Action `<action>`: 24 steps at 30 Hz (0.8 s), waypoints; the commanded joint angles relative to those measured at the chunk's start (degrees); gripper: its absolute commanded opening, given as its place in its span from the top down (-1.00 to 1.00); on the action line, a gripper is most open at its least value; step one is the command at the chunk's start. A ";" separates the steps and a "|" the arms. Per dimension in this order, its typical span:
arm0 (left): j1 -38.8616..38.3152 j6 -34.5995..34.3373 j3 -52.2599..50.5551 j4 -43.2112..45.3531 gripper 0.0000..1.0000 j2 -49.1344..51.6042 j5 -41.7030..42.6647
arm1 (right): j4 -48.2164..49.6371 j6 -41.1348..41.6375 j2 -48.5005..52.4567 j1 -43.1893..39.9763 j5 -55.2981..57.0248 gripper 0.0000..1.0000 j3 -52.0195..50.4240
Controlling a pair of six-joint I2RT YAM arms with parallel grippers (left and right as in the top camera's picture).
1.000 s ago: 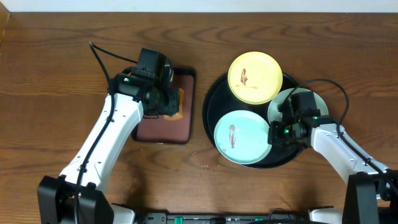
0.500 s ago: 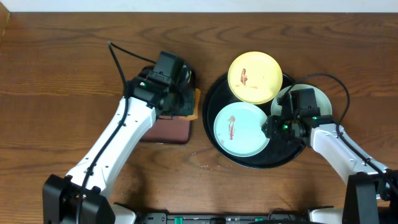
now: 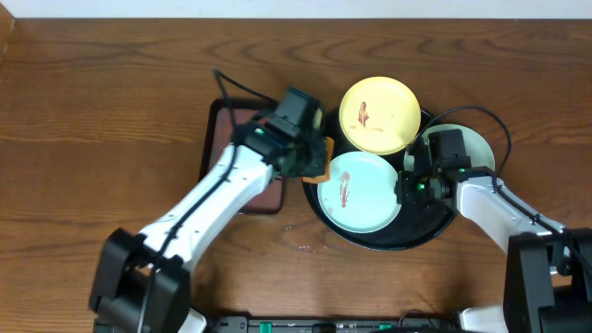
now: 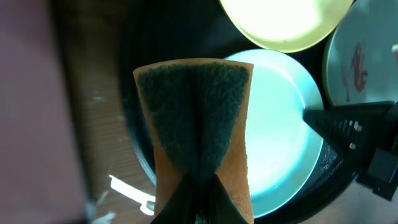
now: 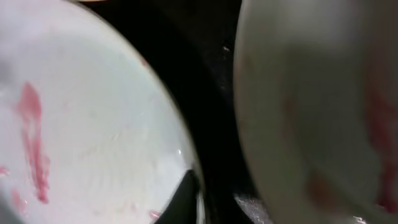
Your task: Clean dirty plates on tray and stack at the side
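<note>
Pinching an orange sponge (image 4: 194, 106) low down, the left gripper (image 4: 198, 190) has its jaws closed on it. The dark green scrub face is toward the wrist camera and creased at the pinch. In the overhead view the sponge sits at the left rim of the black tray (image 3: 370, 244), centre of frame.

On the tray:
- The yellow plate (image 3: 379, 115) lies at the top and carries a small red smear.
- A blue-green plate (image 3: 359, 194) lies lower middle, with a red smear left of its centre.
- A second pale plate (image 3: 474, 146) lies at the right edge, partly under the right arm.

The right gripper (image 3: 408, 191) has its jaws pressed together at the right rim of the blue-green plate. I cannot tell whether the rim is caught between them.

A reddish-brown tray (image 3: 222, 139) lies left of the black tray on the wooden table (image 3: 92, 111), partly under the left arm.
</note>
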 commanded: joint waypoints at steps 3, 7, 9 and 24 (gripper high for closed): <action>-3.58 -6.49 0.85 3.78 0.85 3.98 0.35 | 0.42 1.60 2.62 0.79 -0.39 0.98 -0.81; -6.23 -8.52 0.85 7.72 0.85 7.65 1.66 | 0.15 1.62 2.62 0.79 -0.37 0.98 -0.81; -7.45 -10.08 0.85 9.27 0.85 9.97 1.79 | 0.09 1.62 2.62 0.79 -0.37 0.98 -0.81; -8.96 -6.14 1.36 5.66 0.85 20.17 -13.84 | -0.11 3.30 2.62 0.79 -0.37 0.98 -0.81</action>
